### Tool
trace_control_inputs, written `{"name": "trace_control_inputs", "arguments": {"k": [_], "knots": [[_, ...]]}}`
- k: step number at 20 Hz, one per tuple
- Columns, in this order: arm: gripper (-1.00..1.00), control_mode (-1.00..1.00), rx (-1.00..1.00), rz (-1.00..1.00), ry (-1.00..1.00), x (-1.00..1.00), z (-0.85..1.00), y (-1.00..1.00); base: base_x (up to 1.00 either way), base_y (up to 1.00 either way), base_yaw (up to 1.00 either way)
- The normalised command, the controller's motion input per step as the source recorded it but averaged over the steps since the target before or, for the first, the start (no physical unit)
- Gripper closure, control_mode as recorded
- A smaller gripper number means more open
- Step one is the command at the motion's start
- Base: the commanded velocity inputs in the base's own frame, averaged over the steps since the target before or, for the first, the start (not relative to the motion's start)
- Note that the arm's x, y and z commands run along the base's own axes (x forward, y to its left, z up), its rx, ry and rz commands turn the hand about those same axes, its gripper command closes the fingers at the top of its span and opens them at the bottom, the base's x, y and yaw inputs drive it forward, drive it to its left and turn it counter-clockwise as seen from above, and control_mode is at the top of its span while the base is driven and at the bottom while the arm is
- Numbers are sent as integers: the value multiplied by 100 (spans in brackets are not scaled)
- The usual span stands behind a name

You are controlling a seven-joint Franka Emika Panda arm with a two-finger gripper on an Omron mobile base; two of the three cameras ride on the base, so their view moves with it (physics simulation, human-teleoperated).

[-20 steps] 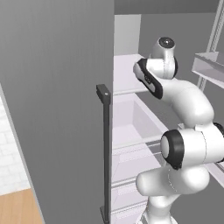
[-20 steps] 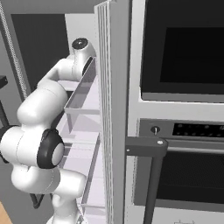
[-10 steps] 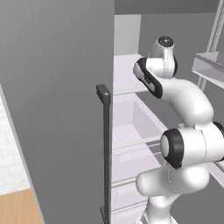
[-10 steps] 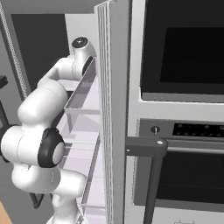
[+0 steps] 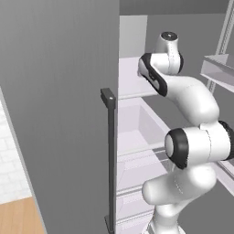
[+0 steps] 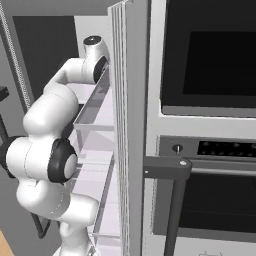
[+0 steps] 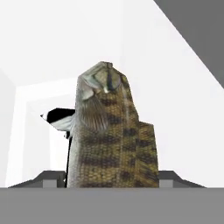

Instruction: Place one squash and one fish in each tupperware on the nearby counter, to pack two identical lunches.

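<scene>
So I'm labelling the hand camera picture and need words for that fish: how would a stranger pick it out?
Look inside the open fridge, where the arm reaches onto a white shelf. In the hand view, the fish rises right between the gripper fingertips, against the white walls. It is brown-olive with dark scaly bands, unlike the black and white thing poking out behind its left side.

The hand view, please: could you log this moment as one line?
phase: picking | gripper: astride fish | place: inside fridge
</scene>
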Motion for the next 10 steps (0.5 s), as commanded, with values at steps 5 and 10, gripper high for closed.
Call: {"name": "trace_control_inputs", "arguments": {"k": [5,10], "knots": [[100,-100,0,0,-4,-49,-58,0,0,0,0],[100,-100,7,0,-30,-100,-47,1,0,0,0]]}}
